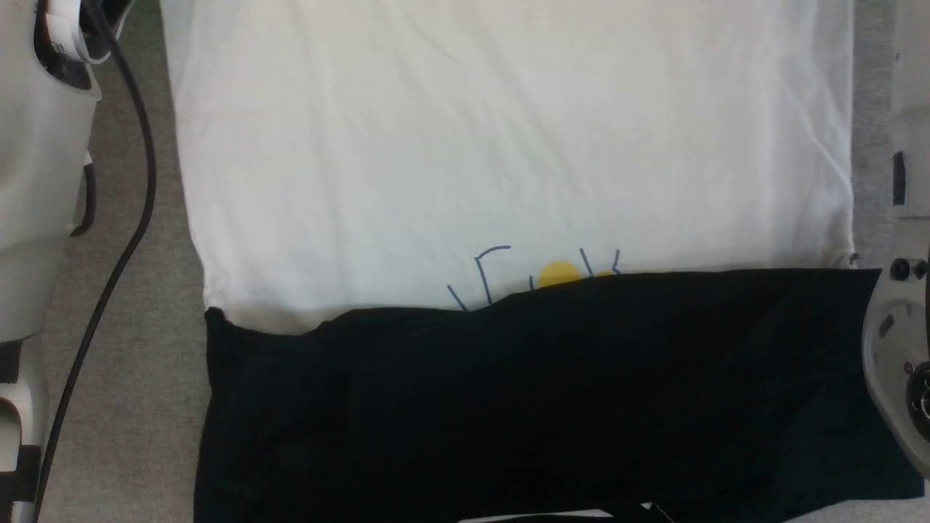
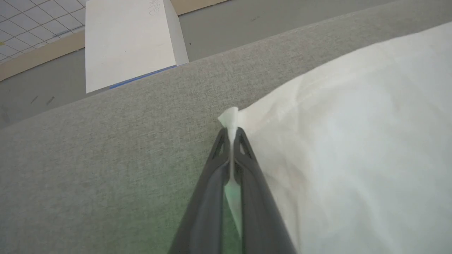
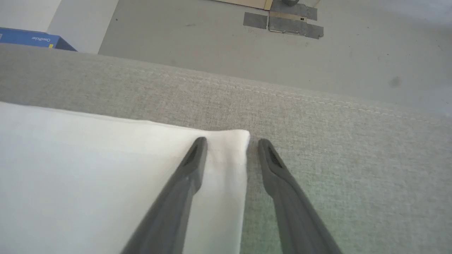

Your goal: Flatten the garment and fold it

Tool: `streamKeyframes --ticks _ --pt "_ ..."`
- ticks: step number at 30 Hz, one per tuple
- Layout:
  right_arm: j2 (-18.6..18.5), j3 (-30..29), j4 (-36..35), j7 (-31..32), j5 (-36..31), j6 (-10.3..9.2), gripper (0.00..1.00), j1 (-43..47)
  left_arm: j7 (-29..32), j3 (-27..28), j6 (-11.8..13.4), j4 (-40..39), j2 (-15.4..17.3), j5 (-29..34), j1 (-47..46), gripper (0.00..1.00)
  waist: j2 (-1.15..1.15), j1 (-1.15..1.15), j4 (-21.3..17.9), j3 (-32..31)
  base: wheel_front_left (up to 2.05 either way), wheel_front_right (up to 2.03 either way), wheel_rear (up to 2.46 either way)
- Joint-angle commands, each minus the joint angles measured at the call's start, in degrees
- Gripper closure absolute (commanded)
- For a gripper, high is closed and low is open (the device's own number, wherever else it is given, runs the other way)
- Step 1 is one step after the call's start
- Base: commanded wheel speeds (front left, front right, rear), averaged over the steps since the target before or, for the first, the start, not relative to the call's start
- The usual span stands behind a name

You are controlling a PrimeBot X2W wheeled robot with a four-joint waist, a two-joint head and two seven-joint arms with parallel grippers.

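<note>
- Two corners matter here, and only one is gripped. My left gripper (image 2: pixel 231 132) is clamped tight on a little white tuft at one corner of the garment (image 1: pixel 508 145), with a nub of cloth poking out past the tips.
- The right gripper (image 3: pixel 231 141) is spread and holding nothing. It straddles the other white corner: one finger sits over the cloth, the other over bare upholstery just beside the shirt's side edge. That edge runs back between the fingers, towards the wrist.
- So for the right arm the corner is dead ahead and inside the gap. My guess is it only needs to close, not travel.
- In the head view the shirt lies flat, long axis running away from me. Black cloth lies across the near end, covering part of the yellow-and-blue print (image 1: pixel 556 274).
- The shirt is on a grey woven surface (image 1: pixel 145 363) with a stitched seam along its far edge. It looks grippy, so dragging might bunch the cloth.
- Beyond it is smooth grey floor (image 3: pixel 212 42), with a white box (image 2: pixel 127 42), a blue box (image 3: pixel 28 37) and some tape patches (image 3: pixel 282 21).
</note>
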Motion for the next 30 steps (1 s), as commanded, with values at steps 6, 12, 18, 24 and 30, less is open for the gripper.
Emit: streamKeyframes --ticks 6,12,18,24,30 --pt "0.03 0.15 0.55 2.75 -2.46 -0.09 1.00 -0.32 -2.82 0.41 -0.71 1.67 0.32 -0.22 -1.63 1.00 0.00 0.00 0.62 0.23 0.00 0.00 0.00" --pt "0.03 2.22 -1.48 -2.95 -0.43 -0.09 1.00 -0.34 -7.87 1.15 -1.26 3.27 1.24 0.42 -1.87 1.00 0.00 0.00 -1.15 -0.60 0.00 0.00 0.00" --pt "0.03 4.89 -1.89 -13.00 2.31 -0.09 1.00 0.53 -17.29 1.65 -2.46 5.32 2.74 2.27 -1.27 1.00 0.00 0.00 -2.66 -4.14 0.00 0.00 0.00" --pt "-0.13 7.54 -0.23 -19.95 5.89 -0.09 1.00 1.79 -24.04 2.26 -2.87 9.18 2.97 2.35 0.31 1.00 0.00 0.00 -3.21 -8.73 0.00 0.00 0.00" --pt "-3.26 12.98 -1.75 -27.33 12.42 -0.09 1.00 7.88 -30.81 2.54 -3.81 9.71 3.07 0.96 6.68 1.00 0.00 0.00 -2.34 -16.03 0.00 0.00 0.00"
